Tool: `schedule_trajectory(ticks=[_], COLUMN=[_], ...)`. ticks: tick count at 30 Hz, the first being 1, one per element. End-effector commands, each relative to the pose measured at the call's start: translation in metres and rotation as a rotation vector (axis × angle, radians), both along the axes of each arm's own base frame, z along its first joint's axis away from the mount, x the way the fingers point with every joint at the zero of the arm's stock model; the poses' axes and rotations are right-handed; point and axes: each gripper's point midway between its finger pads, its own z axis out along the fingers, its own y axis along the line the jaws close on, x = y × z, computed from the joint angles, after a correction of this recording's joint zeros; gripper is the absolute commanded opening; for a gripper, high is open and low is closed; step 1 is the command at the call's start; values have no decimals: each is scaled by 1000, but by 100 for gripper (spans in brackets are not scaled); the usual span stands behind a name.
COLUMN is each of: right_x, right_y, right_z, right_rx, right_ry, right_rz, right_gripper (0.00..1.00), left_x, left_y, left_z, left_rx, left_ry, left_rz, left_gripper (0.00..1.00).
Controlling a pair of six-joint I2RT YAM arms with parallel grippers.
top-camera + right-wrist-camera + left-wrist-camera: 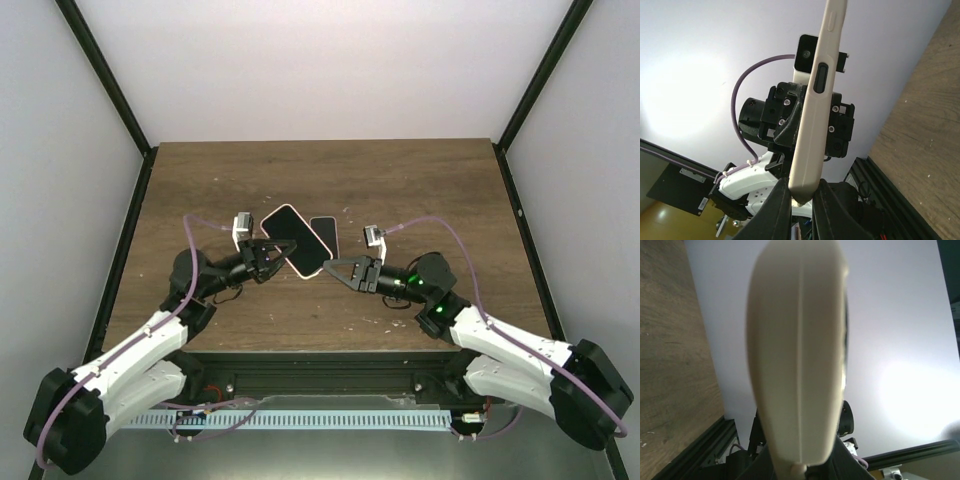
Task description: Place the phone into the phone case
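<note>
cream phone case [795, 355], glossy black phone [324, 236]

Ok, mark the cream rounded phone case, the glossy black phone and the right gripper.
cream rounded phone case [814, 107], right wrist view, on its side wall.
glossy black phone [325, 232], top view, on its exposed face.
right gripper [802, 192], right wrist view, between its fingertips.

A dark brown wood-grain table [320, 170] fills the middle of the top view. Plain white panels [320, 60] close it in at the back and sides, joined by black frame struts [110, 75] rising at the far corners. A white slotted cable duct [330, 420] runs along the near edge, below the tabletop.
</note>
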Motion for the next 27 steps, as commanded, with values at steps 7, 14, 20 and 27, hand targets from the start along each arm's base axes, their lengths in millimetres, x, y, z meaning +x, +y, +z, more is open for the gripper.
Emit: schedule_trajectory(ticks=[7,14,20,27], right_x=[-14,-32,-39,-25], right_y=[-6,-5,4,12], right_z=[58,75,84,81], right_rx=[83,104,47,-59], right_ry=[-360,-593,-772,-723], right_rz=[-43,3,46,38], right_gripper=[1,1,1,8], left_x=[-6,-6,-8,-8], left_y=[9,10,9,10], left_z=[28,24,22,28], left_rx=[-184,-213,-215,-246], left_ry=[18,68,85,65], left_rz=[-8,-19,-34,-36], left_gripper=[1,1,1,1])
